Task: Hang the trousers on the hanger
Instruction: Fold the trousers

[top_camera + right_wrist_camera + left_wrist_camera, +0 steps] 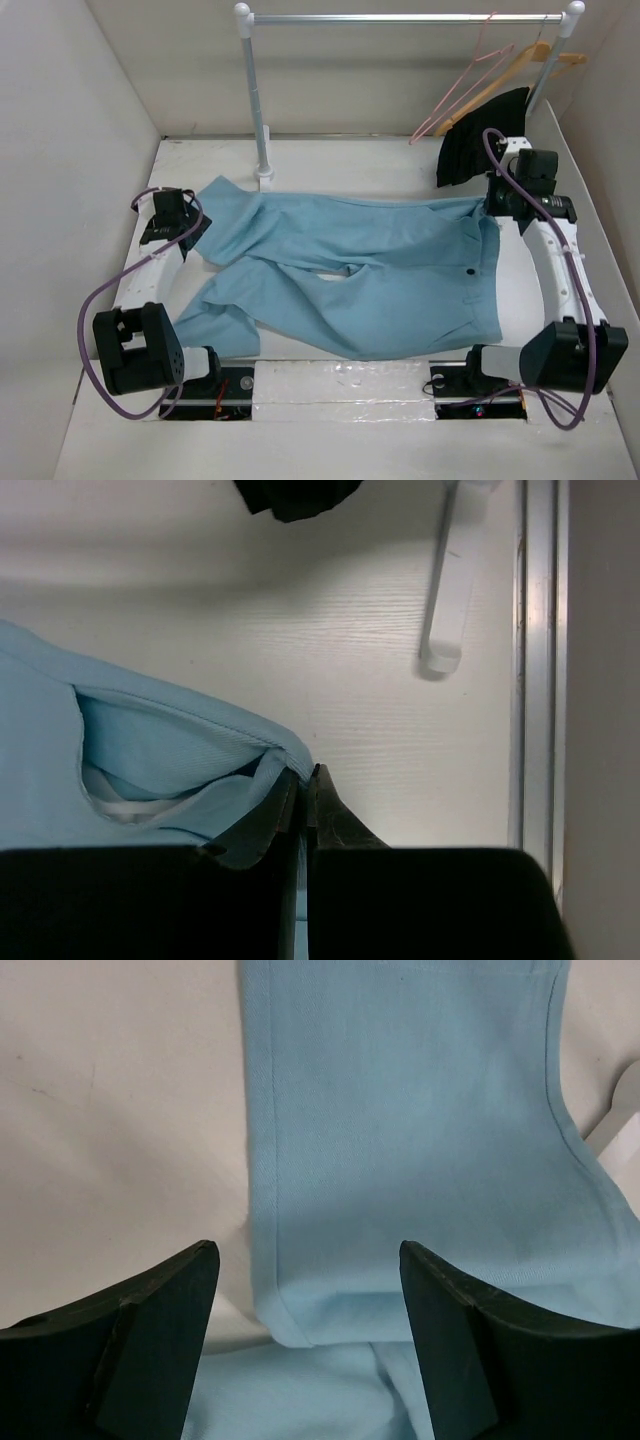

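Note:
The light blue trousers point(370, 270) lie spread across the table, waist at the right and legs reaching left. My left gripper point(192, 238) hovers open over a leg end; in the left wrist view its fingers point(160, 1330) straddle the folded hem of the trousers point(400, 1110) without touching it. My right gripper point(492, 205) is shut on the trousers' far waistband corner; the right wrist view shows that gripper point(307, 772) pinching the trousers' edge point(150, 750). A pink hanger point(465, 85) and a wooden hanger point(530, 60) hang on the rail point(400, 17) at the back right.
A black garment point(480, 135) hangs from the wooden hanger just behind my right gripper, its lower edge point(295, 495) showing in the right wrist view. The rack's left post point(258, 100) stands behind the trouser legs. White walls enclose the table on three sides.

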